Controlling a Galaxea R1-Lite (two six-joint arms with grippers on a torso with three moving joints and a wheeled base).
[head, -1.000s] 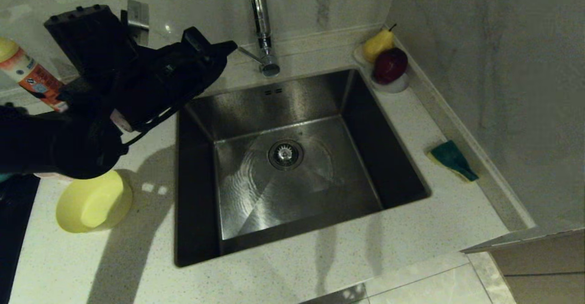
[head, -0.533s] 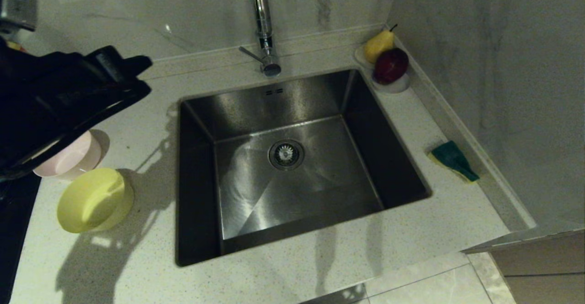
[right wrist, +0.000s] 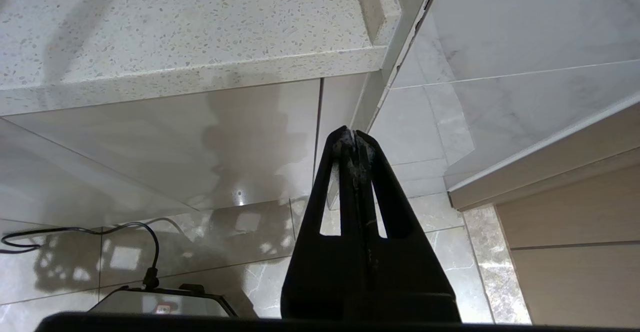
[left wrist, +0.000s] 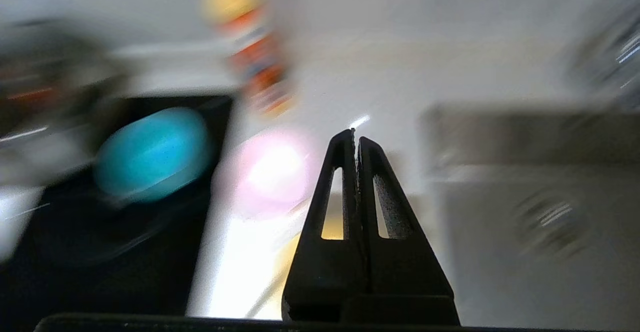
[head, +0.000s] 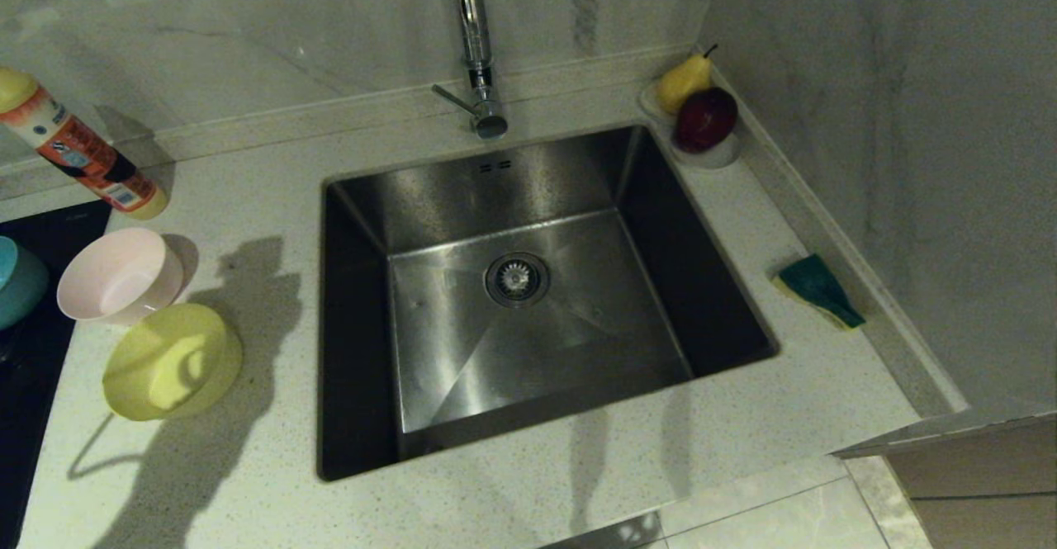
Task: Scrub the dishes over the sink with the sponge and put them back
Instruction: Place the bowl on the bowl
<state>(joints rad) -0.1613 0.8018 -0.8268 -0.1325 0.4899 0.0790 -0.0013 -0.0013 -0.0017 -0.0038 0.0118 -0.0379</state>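
Three bowls stand left of the sink (head: 512, 202): a pale pink bowl (head: 120, 275), a yellow bowl (head: 172, 362) in front of it, and a teal bowl (head: 18, 281) on the hob, cut off by the left edge of the head view. The sponge (head: 817, 289), green face up, lies on the counter right of the sink. Neither arm appears in the head view. My left gripper (left wrist: 356, 135) is shut and empty in the air, with the pink bowl (left wrist: 272, 169) and teal bowl (left wrist: 152, 155) blurred beyond it. My right gripper (right wrist: 354, 136) is shut and empty, parked in front of the counter edge.
A tall tap (head: 472, 45) rises behind the sink. A spray bottle (head: 78, 149) leans at the back left. A white dish (head: 717, 154) with a pear (head: 684, 80) and a red apple (head: 704, 118) sits in the back right corner. A black hob (head: 25, 417) borders the left.
My left arm, which hung over the counter left of the tap and hid the pink bowl, has swung left and back out of the head view. The bottle and bowls now show uncovered.
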